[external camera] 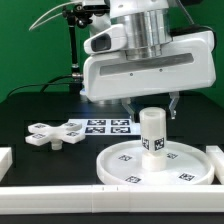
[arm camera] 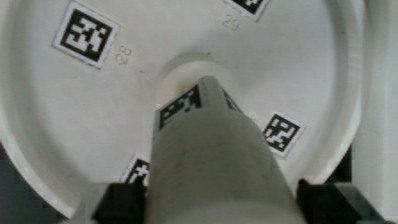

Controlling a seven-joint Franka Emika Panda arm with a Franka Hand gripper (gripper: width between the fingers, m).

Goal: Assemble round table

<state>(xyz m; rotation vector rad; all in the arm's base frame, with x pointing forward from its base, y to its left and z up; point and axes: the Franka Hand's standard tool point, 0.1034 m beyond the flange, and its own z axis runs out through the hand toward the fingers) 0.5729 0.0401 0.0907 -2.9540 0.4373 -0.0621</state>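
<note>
The round table's white disc [external camera: 185, 170] lies rim up near the front of the black table. The short thick leg [external camera: 152, 135] stands upright on the disc's middle, a tag on its side. My gripper [external camera: 153, 110] comes down over the leg's top, one finger on each side. In the wrist view the leg [arm camera: 214, 150] fills the gap between the dark fingers [arm camera: 121, 203], which press against its sides, with the tagged disc [arm camera: 143, 40] beneath. My gripper [arm camera: 219, 200] is shut on the leg. The cross-shaped base [external camera: 48, 134] lies loose at the exterior view's left.
The marker board [external camera: 105, 125] lies flat behind the disc, between it and the base. White border rails run along the front [external camera: 60, 205], the exterior view's right [external camera: 217, 160] and left [external camera: 4, 158]. A dark stand [external camera: 72, 50] rises at the back.
</note>
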